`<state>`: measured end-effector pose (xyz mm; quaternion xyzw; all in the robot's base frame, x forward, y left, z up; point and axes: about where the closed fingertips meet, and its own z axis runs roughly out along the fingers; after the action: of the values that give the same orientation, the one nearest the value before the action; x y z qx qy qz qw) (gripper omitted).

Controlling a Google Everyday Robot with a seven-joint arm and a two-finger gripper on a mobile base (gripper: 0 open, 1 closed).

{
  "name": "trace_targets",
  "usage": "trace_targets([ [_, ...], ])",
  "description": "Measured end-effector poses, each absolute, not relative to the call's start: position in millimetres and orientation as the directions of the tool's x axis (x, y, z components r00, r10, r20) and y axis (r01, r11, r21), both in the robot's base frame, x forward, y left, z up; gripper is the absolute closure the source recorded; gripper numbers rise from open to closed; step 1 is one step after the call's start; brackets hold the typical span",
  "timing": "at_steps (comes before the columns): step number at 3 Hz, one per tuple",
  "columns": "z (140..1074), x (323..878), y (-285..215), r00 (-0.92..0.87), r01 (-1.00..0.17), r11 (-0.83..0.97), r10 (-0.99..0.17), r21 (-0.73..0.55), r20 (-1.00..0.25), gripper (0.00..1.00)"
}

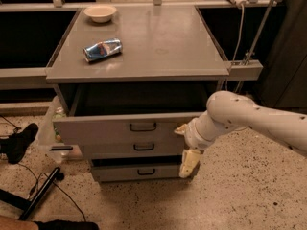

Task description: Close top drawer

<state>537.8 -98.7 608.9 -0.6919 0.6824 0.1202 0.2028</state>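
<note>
the gripper [186, 146], at about 4 o'clock from centre, covers the right end of the top drawer [115, 128], and its arm [268, 122] runs off the edge at 3 o'clock. the drawer's tray lies in deep shadow under the tabletop [158, 47], so its inside cannot be made out. a dark shoe [18, 140] at 9 o'clock is cut by the left edge.

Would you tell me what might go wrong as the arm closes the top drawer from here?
The gripper sits at the right end of the top drawer, away from its centre handle, so an off-centre push may skew and jam it. Its lower jaw hangs in front of the bottom drawer and could catch on it.
</note>
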Motion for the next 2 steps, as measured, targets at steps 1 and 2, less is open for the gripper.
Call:
trace_targets([
  [1,604,570,-107,0.007,-0.982,0.082,-0.886,-0.172,-0.464,0.0],
  [2,607,613,-102,0.0,-0.952,0.136,-0.895,-0.273,-0.446,0.0],
])
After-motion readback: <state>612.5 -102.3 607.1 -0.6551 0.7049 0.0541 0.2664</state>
